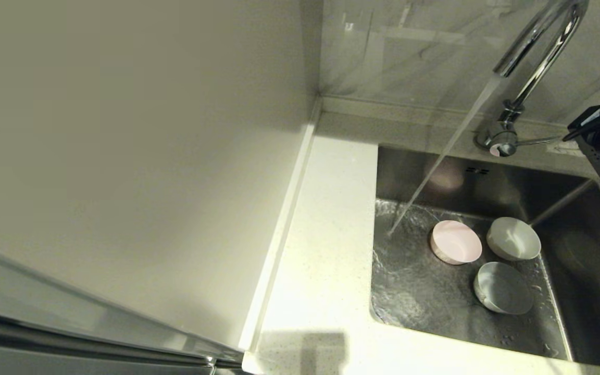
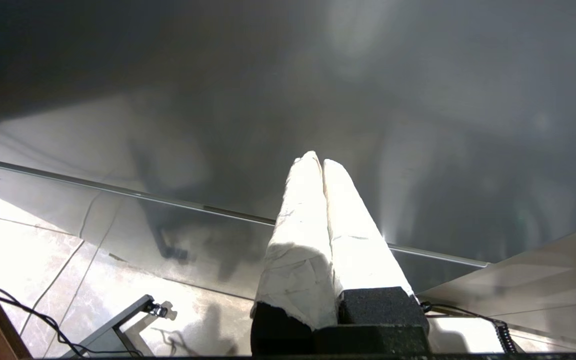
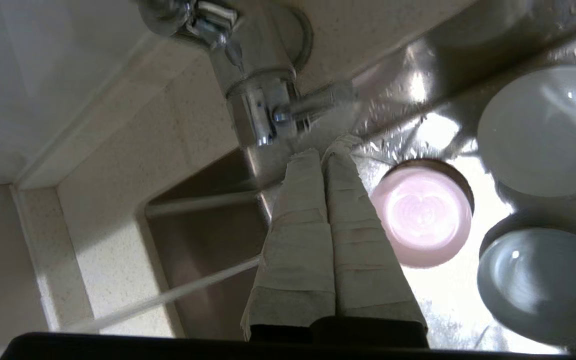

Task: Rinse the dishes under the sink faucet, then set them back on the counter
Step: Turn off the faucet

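Dishes [image 1: 487, 260] sit mid-sink [image 1: 420, 302]; right gripper [image 3: 325, 150] closed beside faucet [image 3: 258, 100].

We see a plain off-white wall panel [image 1: 123, 135] meeting a glossy, faintly veined grey backsplash [image 1: 409, 47] at a corner. Below the panel runs a brushed metal edge [image 1: 71, 323]. From the left wrist we see pale marbled floor tiles [image 2: 33, 250], brightly lit, with a black cable [image 2: 23, 310] trailing across them.
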